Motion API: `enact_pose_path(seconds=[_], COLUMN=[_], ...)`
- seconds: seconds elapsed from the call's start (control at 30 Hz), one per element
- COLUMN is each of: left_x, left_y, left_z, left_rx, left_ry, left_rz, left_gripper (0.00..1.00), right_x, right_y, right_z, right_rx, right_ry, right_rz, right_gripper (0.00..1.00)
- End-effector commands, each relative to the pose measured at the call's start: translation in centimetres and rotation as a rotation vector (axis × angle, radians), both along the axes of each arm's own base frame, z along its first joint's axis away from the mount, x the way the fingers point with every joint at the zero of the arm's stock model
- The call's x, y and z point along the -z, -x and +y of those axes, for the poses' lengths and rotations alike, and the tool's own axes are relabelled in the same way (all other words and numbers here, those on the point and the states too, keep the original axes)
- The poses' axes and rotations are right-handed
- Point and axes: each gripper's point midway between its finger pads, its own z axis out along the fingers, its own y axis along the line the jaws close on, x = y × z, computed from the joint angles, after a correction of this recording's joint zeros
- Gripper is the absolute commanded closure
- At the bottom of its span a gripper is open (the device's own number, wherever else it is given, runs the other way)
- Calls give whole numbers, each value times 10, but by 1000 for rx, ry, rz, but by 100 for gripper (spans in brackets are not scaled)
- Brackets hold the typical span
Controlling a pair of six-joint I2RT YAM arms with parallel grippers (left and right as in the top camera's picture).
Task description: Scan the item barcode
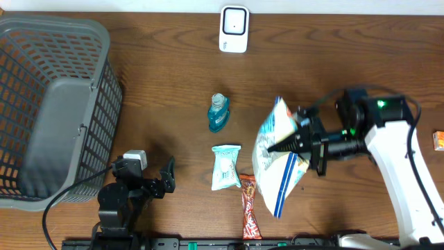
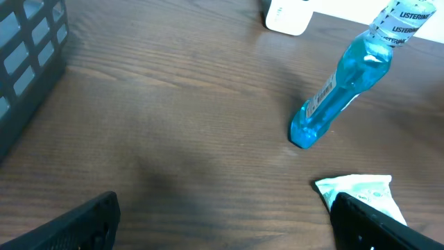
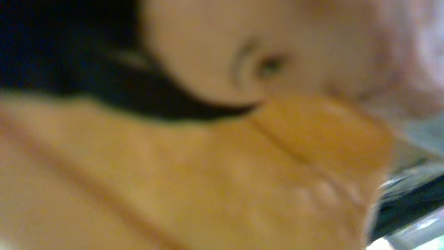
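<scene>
While right claw [image 1: 272, 147] pinches snack bag [image 1: 283, 182], left claw [image 1: 168, 176] gaping, scanner [image 1: 234, 29] well apart

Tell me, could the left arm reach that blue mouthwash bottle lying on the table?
Probably yes: the left gripper is open, and only bare table lies between it and the mouthwash bottle.

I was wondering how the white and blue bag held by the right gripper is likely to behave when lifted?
Probably floppy: the bag extends well beyond the right gripper, which pinches only a small part. It looks puffy, so it is likely light for its size. Its thin film may slip or crumple.
</scene>
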Motion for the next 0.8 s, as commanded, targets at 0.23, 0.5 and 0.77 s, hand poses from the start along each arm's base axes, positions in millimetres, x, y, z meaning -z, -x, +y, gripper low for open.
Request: enact_pose_path(seconds=[0.23,0.5,0.77], left_x=[6,6,6], left_y=[3,3,3], left_z=[-1,-1,-1], left_rx=[7,7,7], left_ry=[2,2,2], left_rz=[22,22,22], left_gripper=[4,4,4], right_x=[-16,-16,-16], right_y=[-12,-18,-18], right_z=[-16,-23,-23], right_rx=[143,178,177], right_ry=[-64,-73,-75], right_rz=[371,336,308], right_gripper=[99,99,99])
